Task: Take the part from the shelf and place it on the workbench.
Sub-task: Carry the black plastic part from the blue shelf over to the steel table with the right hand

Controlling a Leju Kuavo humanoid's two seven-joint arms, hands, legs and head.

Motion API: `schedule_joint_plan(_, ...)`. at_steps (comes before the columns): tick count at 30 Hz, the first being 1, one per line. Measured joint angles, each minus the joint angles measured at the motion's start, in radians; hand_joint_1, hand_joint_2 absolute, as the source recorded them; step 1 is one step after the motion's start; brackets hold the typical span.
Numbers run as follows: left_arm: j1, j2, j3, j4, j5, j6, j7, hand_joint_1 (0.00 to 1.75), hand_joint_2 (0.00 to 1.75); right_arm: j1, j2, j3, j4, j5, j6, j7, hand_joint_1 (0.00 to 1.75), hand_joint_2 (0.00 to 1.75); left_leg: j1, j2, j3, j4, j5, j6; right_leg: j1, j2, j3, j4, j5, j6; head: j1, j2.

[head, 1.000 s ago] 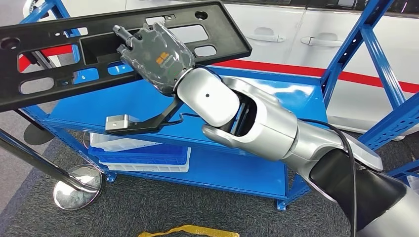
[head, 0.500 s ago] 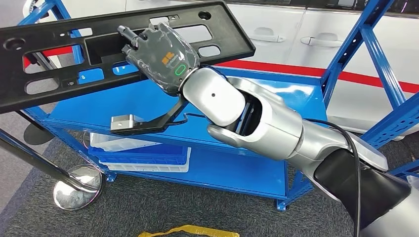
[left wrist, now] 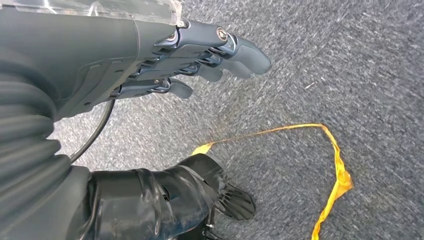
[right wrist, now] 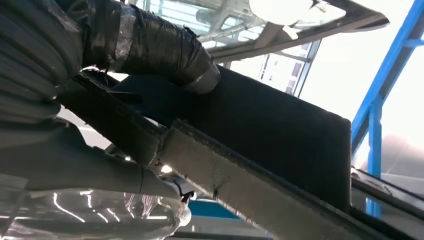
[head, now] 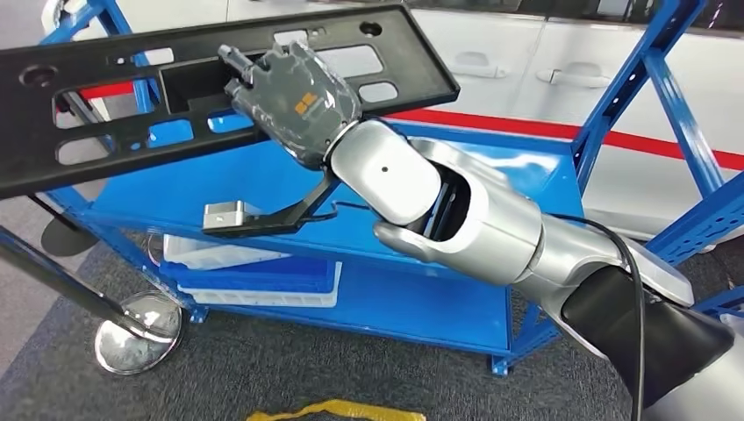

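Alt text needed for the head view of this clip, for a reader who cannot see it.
The robot's right hand grips a long black plastic part with cutouts, held tilted in the air above a blue metal shelf. White and blue trays sit on the lower level, and a white car stands behind.

Long black part (head: 105, 105) cut off at the head view's left edge, right robot hand (head: 294, 101) thumb hidden behind the part, shelf (head: 491, 175) top edge hidden behind the part.

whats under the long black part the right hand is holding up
Under the black part, which the right hand holds, is the blue shelf, seen partly through its cutouts. The part covers the shelf's far left corner.
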Motion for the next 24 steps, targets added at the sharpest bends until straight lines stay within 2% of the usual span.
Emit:
schedule_joint_plan(3, -0.001, 0.000, 0.000, 0.000, 0.000, 0.001, 0.002, 0.00, 1.75, 0.004, -0.004, 0.000, -0.002, 0.000, 0.000, 0.002, 1.75, 1.75, 0.003, 0.002, 0.002, -0.006, 0.005, 0.004, -0.007, -0.002, -0.072, 0.177, -0.093, 0.011, 0.001, 0.000)
schedule_joint_plan(4, -0.001, 0.000, 0.000, 0.000, 0.000, 0.001, 0.003, 0.00, 1.75, 0.007, -0.006, 0.001, -0.002, 0.000, 0.000, 0.002, 1.75, 1.75, 0.004, 0.002, 0.000, -0.004, 0.004, 0.003, -0.011, -0.003, -0.088, 0.216, -0.102, 0.015, 0.000, 0.000)
schedule_joint_plan(5, -0.001, 0.000, 0.000, 0.000, 0.000, 0.001, 0.003, 0.00, 1.75, 0.010, -0.008, 0.001, -0.002, 0.000, 0.000, 0.002, 1.75, 1.75, 0.007, 0.002, -0.002, -0.001, 0.003, 0.002, -0.016, -0.003, -0.088, 0.223, -0.093, 0.021, 0.001, 0.000)
schedule_joint_plan(6, -0.001, 0.000, 0.000, 0.000, -0.001, 0.001, 0.004, 0.00, 1.75, 0.011, -0.009, 0.001, -0.002, 0.000, 0.000, 0.002, 1.75, 1.75, 0.011, 0.001, -0.003, 0.003, 0.001, -0.002, -0.022, -0.004, -0.067, 0.187, -0.065, 0.026, 0.001, 0.000)
schedule_joint_plan(7, -0.001, 0.000, 0.000, 0.000, -0.001, 0.001, 0.004, 0.00, 1.75, 0.011, -0.010, 0.002, -0.002, 0.000, 0.000, 0.002, 1.75, 1.75, 0.016, 0.001, -0.005, 0.010, -0.002, -0.007, -0.027, -0.005, -0.032, 0.122, -0.032, 0.031, 0.001, 0.000)
schedule_joint_plan(8, -0.001, 0.002, 0.000, 0.000, -0.001, 0.001, 0.004, 0.00, 1.75, 0.011, -0.011, 0.002, -0.002, 0.000, 0.000, 0.002, 1.75, 1.75, 0.019, 0.000, -0.009, 0.017, -0.005, -0.014, -0.028, -0.005, 0.006, 0.058, -0.012, 0.036, 0.002, 0.000)
schedule_joint_plan(9, -0.001, 0.003, 0.000, 0.000, -0.001, 0.001, 0.005, 0.00, 1.75, 0.011, -0.011, 0.002, -0.002, 0.000, 0.000, 0.002, 1.75, 1.75, 0.021, 0.000, -0.012, 0.023, -0.007, -0.023, -0.026, -0.003, 0.032, 0.010, 0.003, 0.035, 0.002, 0.000)
schedule_joint_plan(11, -0.001, 0.004, 0.000, 0.000, -0.001, 0.001, 0.006, 0.00, 1.75, 0.012, -0.013, 0.002, -0.004, 0.000, 0.000, 0.002, 1.75, 1.75, 0.024, -0.002, -0.016, 0.023, -0.001, -0.041, -0.015, 0.002, 0.048, -0.022, 0.005, 0.026, 0.004, 0.000)
schedule_joint_plan(13, 0.000, 0.004, 0.000, 0.000, -0.001, 0.002, 0.008, 0.00, 1.75, 0.013, -0.015, 0.002, -0.005, 0.000, 0.000, 0.003, 1.75, 1.75, 0.029, -0.003, -0.016, 0.012, 0.008, -0.056, -0.013, 0.002, 0.043, -0.034, 0.018, 0.006, 0.005, 0.000)
schedule_joint_plan(14, 0.000, 0.004, 0.000, 0.000, -0.001, 0.002, 0.008, 0.00, 1.75, 0.013, -0.015, 0.002, -0.005, 0.000, 0.000, 0.003, 1.75, 1.75, 0.030, -0.002, -0.021, 0.015, 0.001, -0.061, -0.014, 0.001, 0.042, -0.042, 0.025, -0.004, 0.004, 0.000)
schedule_joint_plan(15, 0.000, 0.004, 0.000, 0.000, -0.001, 0.002, 0.008, 0.00, 1.75, 0.012, -0.015, 0.002, -0.006, 0.000, 0.000, 0.004, 1.75, 1.75, 0.030, -0.001, -0.032, 0.036, -0.020, -0.063, -0.016, -0.001, 0.040, -0.049, 0.032, -0.017, 0.004, 0.000)
schedule_joint_plan(17, -0.001, 0.005, 0.000, 0.000, -0.001, 0.002, 0.008, 0.00, 1.75, 0.012, -0.015, 0.002, -0.006, 0.000, 0.000, 0.004, 1.75, 1.75, 0.027, -0.001, -0.074, 0.148, -0.094, -0.062, -0.016, -0.005, 0.033, -0.055, 0.042, -0.032, 0.003, 0.000)
schedule_joint_plan(18, -0.001, 0.006, 0.000, 0.000, -0.001, 0.002, 0.008, 0.00, 1.75, 0.013, -0.015, 0.002, -0.007, 0.000, 0.000, 0.004, 1.75, 1.75, 0.026, -0.001, -0.101, 0.220, -0.130, -0.062, -0.014, -0.006, 0.027, -0.054, 0.047, -0.036, 0.003, 0.000)
schedule_joint_plan(19, -0.001, 0.007, 0.000, 0.000, -0.001, 0.002, 0.008, 0.00, 1.75, 0.014, -0.015, 0.002, -0.007, 0.000, 0.001, 0.004, 1.75, 1.75, 0.024, -0.001, -0.120, 0.279, -0.153, -0.062, -0.012, -0.007, 0.020, -0.053, 0.051, -0.037, 0.003, 0.000)
schedule_joint_plan(20, 0.000, 0.007, 0.000, 0.000, -0.001, 0.002, 0.008, 0.00, 1.75, 0.016, -0.015, 0.002, -0.007, 0.000, 0.001, 0.004, 1.75, 1.75, 0.023, -0.001, -0.124, 0.305, -0.158, -0.062, -0.010, -0.008, 0.013, -0.051, 0.054, -0.037, 0.003, 0.000)
schedule_joint_plan(21, 0.000, 0.007, 0.000, 0.000, -0.002, 0.002, 0.008, 0.00, 1.75, 0.016, -0.015, 0.002, -0.007, 0.000, 0.001, 0.004, 1.75, 1.75, 0.023, -0.001, -0.108, 0.289, -0.143, -0.062, -0.010, -0.008, 0.005, -0.047, 0.058, -0.035, 0.003, 0.000)
schedule_joint_plan(24, -0.004, 0.010, 0.000, 0.000, -0.003, 0.003, 0.011, 0.00, 1.75, 0.016, -0.015, 0.002, -0.007, -0.001, 0.000, 0.004, 1.75, 1.75, 0.020, -0.001, 0.008, 0.100, -0.078, -0.062, -0.012, -0.007, -0.015, -0.032, 0.065, -0.025, 0.003, 0.000)
